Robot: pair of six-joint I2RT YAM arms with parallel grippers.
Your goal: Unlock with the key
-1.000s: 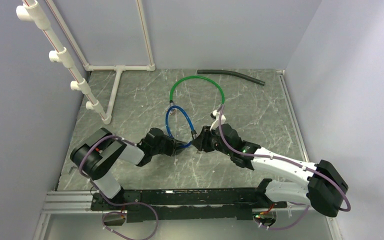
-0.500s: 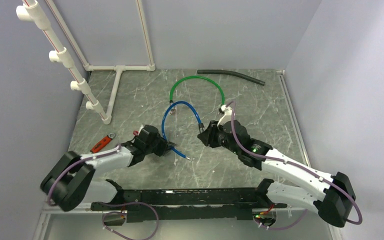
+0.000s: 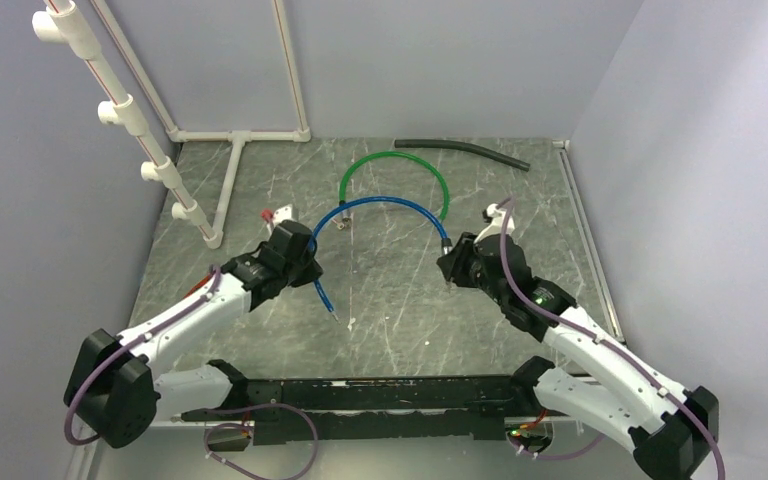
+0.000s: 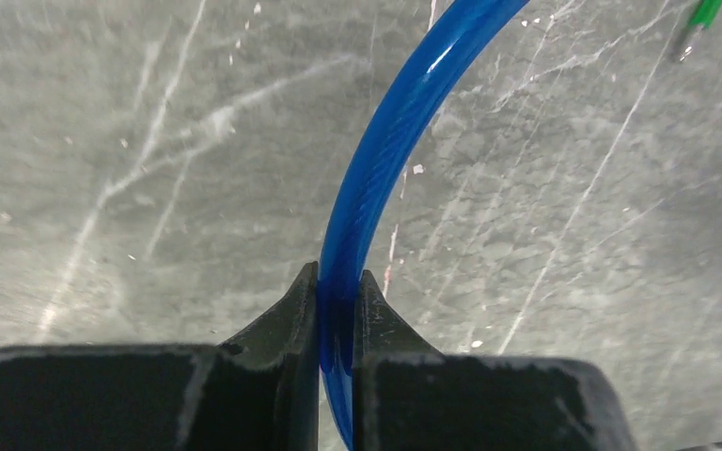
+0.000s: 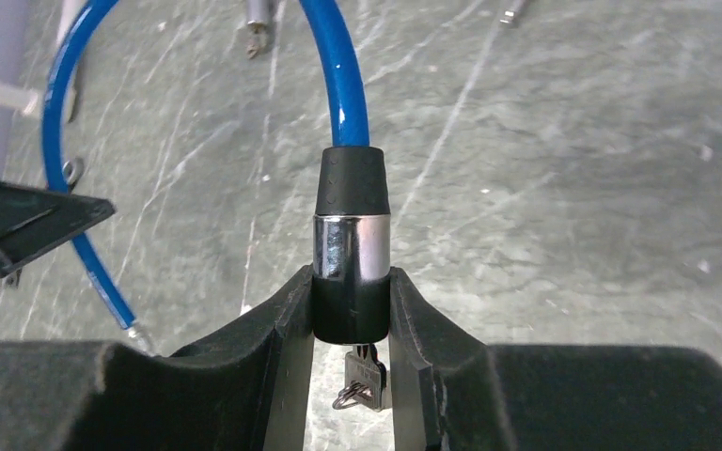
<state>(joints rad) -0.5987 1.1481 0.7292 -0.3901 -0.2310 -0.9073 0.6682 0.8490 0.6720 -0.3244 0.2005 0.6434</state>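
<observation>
blue lock (image 3: pixel 390 201) and green lock (image 3: pixel 395 154), two altogether

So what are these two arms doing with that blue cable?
They are working on a cable lock. The left gripper pinches the blue cable partway along, and the right gripper holds the barrel at one end. The cable's other tip hangs free, not in the barrel, so the lock looks open. A green cable lies untouched farther back.

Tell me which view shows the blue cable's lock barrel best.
Right wrist: the lock barrel is close up, clamped in the right pincer. The top view shows only a dark speck there; the left wrist view shows just blue cable.
</observation>
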